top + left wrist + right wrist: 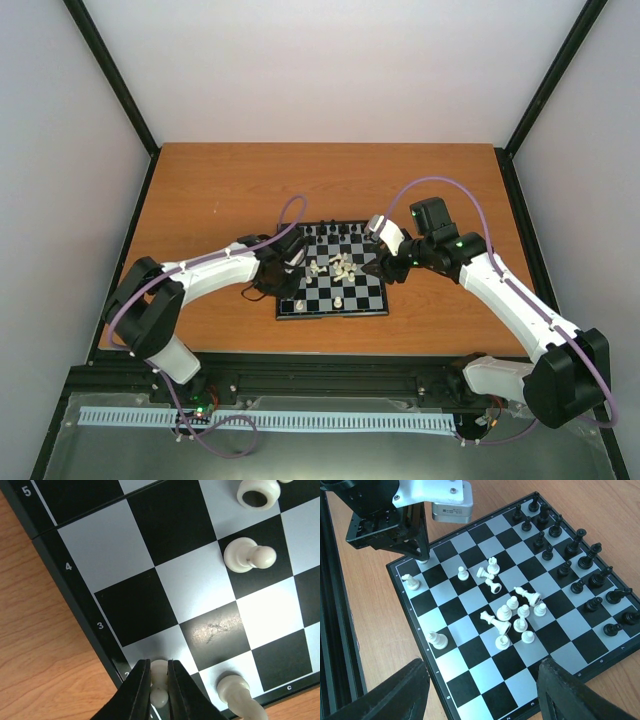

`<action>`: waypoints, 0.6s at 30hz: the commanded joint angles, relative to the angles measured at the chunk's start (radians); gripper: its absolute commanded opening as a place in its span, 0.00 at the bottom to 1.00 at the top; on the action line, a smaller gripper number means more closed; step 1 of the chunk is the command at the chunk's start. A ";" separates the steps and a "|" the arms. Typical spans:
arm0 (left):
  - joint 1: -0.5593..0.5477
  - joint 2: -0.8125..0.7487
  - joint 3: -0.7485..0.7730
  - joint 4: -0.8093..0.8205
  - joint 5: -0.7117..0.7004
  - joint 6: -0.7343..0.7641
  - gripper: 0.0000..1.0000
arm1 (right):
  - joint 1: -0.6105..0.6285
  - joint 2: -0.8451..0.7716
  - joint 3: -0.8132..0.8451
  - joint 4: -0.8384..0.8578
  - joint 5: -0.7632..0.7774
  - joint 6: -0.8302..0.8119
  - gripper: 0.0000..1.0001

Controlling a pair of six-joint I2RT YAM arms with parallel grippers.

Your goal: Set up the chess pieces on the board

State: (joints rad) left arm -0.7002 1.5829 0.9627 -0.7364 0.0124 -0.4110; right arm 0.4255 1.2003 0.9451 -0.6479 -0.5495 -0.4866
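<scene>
At the board's (135, 610) left edge, the left pincer (159, 664) is clamped on a white pawn (160, 696).
Set this near the rim and released tilted, the pawn may topple onto the bench (45, 645); the right pincer (482, 690) hangs wide near the heaped white pieces (517, 612).

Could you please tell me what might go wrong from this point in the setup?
The left hand pinches a white pawn at the edge of the board; a crooked release could tip it onto the table. The white heap mid-board is crowded, some pieces lying down, so the open right hand reaching in may scatter neighbours toward the black rows.
</scene>
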 commanded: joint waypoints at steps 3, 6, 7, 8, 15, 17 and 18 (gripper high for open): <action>0.004 0.024 0.009 0.009 0.015 -0.009 0.16 | -0.008 0.007 0.001 -0.003 0.001 -0.011 0.61; 0.005 0.025 0.010 0.006 0.001 -0.013 0.27 | -0.008 0.010 0.003 -0.004 -0.001 -0.012 0.61; 0.004 0.025 0.012 0.005 0.000 -0.011 0.30 | -0.008 0.010 0.002 -0.004 -0.001 -0.013 0.61; 0.004 0.020 0.015 0.002 -0.003 -0.013 0.32 | -0.008 0.011 0.003 -0.005 -0.002 -0.014 0.61; 0.004 -0.080 0.070 0.005 -0.048 0.008 0.94 | -0.008 0.012 0.004 -0.006 0.000 -0.014 0.61; 0.004 -0.126 0.078 0.018 -0.088 0.005 1.00 | -0.008 0.012 0.004 -0.006 0.000 -0.014 0.61; 0.004 -0.145 0.087 0.017 -0.119 0.006 1.00 | -0.008 0.010 0.004 -0.006 0.001 -0.014 0.61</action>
State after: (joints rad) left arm -0.7002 1.5360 0.9840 -0.7395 -0.0223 -0.4141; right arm 0.4255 1.2091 0.9451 -0.6540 -0.5495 -0.4900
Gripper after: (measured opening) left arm 0.941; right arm 0.606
